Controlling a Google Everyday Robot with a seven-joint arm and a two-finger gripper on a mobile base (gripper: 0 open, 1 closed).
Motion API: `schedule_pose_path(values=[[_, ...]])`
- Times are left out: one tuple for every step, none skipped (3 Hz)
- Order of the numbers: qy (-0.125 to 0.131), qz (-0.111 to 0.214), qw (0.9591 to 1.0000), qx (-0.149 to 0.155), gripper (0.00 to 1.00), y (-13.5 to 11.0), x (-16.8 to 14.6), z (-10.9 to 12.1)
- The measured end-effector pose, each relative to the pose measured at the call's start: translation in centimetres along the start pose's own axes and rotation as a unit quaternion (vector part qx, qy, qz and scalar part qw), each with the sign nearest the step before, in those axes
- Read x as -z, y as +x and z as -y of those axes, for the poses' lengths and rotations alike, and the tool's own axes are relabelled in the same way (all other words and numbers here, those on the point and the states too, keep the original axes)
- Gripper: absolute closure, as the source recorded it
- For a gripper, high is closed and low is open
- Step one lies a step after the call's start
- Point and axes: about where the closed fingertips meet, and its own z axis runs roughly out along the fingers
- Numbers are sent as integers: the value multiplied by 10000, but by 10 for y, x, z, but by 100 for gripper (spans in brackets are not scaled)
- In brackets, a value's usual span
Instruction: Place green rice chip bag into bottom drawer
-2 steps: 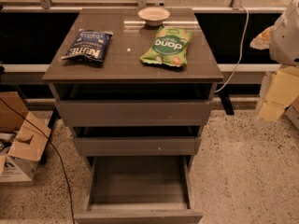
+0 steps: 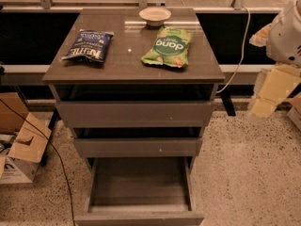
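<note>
little has changed: the green chip bag (image 2: 167, 47) still lies on the tabletop (image 2: 126, 64), the bottom drawer (image 2: 139, 185) is open, and the tool (image 2: 269, 94) is off right, its grip impossible to tell.

Bottom drawer (image 2: 139, 182) open, unblocked — tool (image 2: 274, 91) apparently far right.

Dim, brownish light. The desk (image 2: 127, 55) shines near its back edge, with dark shadow under its top. The gripper (image 2: 265, 100) glows pale past the right edge.
</note>
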Motion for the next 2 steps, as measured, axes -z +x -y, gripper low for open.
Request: schedule_pose_path(values=[[140,329,9990,-270,0,-21,-15,21],[190,673,9950,-710,0,-32,-35,49]])
